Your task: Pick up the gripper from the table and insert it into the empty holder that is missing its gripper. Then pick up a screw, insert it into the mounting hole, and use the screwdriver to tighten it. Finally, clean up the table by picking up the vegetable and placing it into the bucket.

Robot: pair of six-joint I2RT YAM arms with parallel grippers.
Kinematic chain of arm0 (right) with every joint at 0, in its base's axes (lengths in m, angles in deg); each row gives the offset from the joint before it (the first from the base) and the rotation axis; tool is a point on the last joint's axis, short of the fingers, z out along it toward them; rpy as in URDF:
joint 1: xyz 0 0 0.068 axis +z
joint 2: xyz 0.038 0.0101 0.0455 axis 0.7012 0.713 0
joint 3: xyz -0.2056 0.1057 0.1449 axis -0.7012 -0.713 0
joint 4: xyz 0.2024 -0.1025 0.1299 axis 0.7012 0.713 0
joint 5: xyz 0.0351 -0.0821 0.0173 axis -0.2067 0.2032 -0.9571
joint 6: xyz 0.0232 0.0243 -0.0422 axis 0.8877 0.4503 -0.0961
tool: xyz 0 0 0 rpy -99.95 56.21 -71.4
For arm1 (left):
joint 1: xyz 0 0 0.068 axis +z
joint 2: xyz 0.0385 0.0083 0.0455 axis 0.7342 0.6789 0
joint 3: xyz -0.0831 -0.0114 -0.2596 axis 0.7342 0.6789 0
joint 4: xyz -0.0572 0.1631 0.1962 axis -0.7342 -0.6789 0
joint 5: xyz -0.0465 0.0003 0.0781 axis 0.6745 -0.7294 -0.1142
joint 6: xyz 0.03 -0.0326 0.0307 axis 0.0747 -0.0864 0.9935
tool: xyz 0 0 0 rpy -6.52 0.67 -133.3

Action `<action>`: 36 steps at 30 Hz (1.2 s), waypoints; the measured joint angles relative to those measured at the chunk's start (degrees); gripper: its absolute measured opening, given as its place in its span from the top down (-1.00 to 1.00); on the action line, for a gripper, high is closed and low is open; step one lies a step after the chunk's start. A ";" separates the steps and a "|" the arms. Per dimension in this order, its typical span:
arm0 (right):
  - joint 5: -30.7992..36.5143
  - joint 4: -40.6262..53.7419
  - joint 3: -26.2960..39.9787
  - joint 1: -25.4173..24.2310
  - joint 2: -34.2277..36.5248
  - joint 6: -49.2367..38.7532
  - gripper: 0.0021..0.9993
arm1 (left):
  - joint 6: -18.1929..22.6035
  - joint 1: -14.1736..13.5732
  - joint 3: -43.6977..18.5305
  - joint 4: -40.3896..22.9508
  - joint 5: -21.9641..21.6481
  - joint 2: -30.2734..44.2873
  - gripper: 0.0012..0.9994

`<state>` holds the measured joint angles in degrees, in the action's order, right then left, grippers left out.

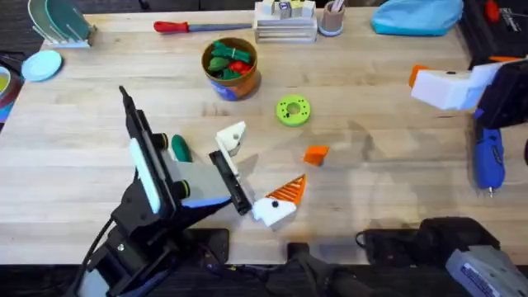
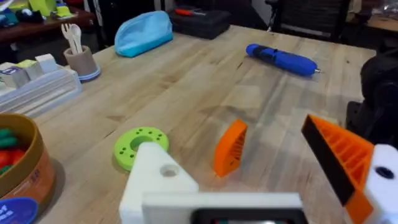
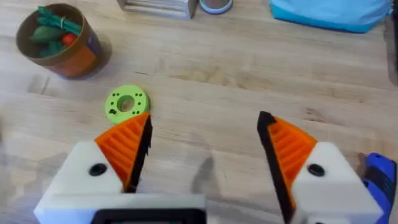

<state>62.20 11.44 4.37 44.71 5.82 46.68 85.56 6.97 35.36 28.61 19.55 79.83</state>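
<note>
- The left arm's jaws [image 1: 257, 173] are seen spread wide over the desk [image 1: 371, 165], with nothing held between them; one finger carries an orange ribbed pad [image 2: 339, 155], while the other is the plain white holder [image 2: 155, 174] with a bare mounting hole.
- The right arm's jaws [image 3: 202, 149] are likewise seen parted and empty, both fingers fitted with orange pads [image 3: 127, 146], raised above the wood.
- A small orange wedge is found lying on the desk just beyond the left arm's fingers, apart from them.
- A green disc with holes [image 1: 293, 110] is placed a little farther out, near the wedge.
- The vegetable [image 1: 180, 148] is seen on the wood beside the left arm.
- The bucket [image 1: 230, 68], already holding toy produce, stands farther back.
- The screwdriver [image 1: 487, 159] lies at the right edge, well apart from the wedge.
</note>
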 joint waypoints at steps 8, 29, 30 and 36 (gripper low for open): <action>0.00 -0.02 0.00 0.00 0.00 0.00 -0.98 | -0.02 0.00 0.00 0.00 0.00 0.00 -0.99; -10.29 7.95 0.22 17.81 15.09 0.40 -0.99 | -0.02 0.00 0.00 0.00 0.00 -0.01 -0.99; -9.69 8.21 0.22 20.52 16.29 -0.64 -0.99 | -0.02 0.00 0.00 0.00 0.00 0.00 -0.99; -6.72 8.29 0.22 30.07 23.44 -3.71 -0.99 | -0.02 0.00 0.00 0.00 0.00 0.00 -0.99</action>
<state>55.47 19.73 4.59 74.78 29.26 42.97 85.54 6.97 35.36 28.61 19.55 79.83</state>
